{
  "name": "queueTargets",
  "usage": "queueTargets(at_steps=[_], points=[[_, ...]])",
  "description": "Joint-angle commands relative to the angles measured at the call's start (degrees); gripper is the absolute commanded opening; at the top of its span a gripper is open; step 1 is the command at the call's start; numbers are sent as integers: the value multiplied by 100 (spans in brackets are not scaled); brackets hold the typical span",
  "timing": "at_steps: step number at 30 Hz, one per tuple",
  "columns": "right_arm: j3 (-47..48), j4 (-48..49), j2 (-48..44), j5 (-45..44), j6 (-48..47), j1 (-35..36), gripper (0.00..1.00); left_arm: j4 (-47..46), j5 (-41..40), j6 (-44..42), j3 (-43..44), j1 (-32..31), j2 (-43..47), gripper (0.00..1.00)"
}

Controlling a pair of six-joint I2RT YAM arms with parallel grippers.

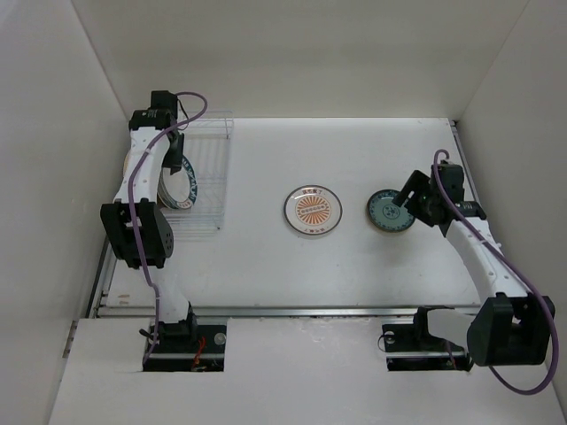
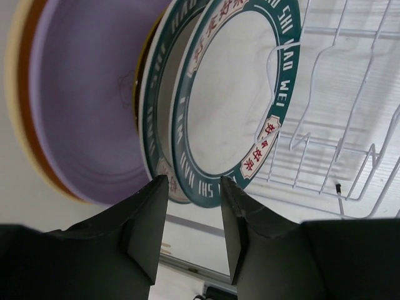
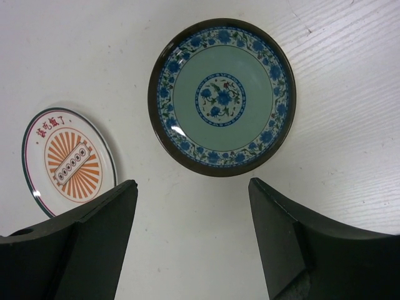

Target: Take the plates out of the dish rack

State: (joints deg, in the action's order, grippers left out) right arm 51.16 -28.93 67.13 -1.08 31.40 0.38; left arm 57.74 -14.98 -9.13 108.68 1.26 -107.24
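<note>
Left gripper (image 2: 194, 182) straddles the teal-rimmed plate (image 2: 231, 106) standing in the dish rack (image 2: 350, 125) — whether it pinches the rim, I cannot tell. Right gripper (image 3: 192, 183) gapes empty over the teal plate (image 3: 222, 97) on the table (image 3: 94, 50).

White counter (image 1: 354, 159) stretching the full width. Up in the far left corner, the wire dish rack (image 1: 213, 168) sits right on it, close to the left edge. Out in the middle, the sunburst plate (image 1: 313, 211) lies flat, face up, orange rays showing. Just to its right, near but not touching, there's the teal plate (image 1: 392, 212) with blue flowers, flat as well, a strip of white surface between the two.
</note>
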Motion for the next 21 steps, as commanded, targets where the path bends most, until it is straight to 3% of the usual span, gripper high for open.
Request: queueTargets(at_steps=[1,11,14,15,17,21], points=[[79,133,54,-68,-64,23,78,98,-32,95,162,50,-60,35],[131,133,160,-15,-64,23,78,-8,-84,95,223,208,-385,35],[184,80,160,-68,-64,23,78,-8,-31,156,294,270,-613,26],[184,19,107,-68,-64,23,78,44,-31,218,363,270,-614,14],[184,19,107,-68,-64,23,78,106,-31,297,417,270,-684,1],[237,-34,54,-120,-116,76,78,159,-31,297,417,270,-456,0]])
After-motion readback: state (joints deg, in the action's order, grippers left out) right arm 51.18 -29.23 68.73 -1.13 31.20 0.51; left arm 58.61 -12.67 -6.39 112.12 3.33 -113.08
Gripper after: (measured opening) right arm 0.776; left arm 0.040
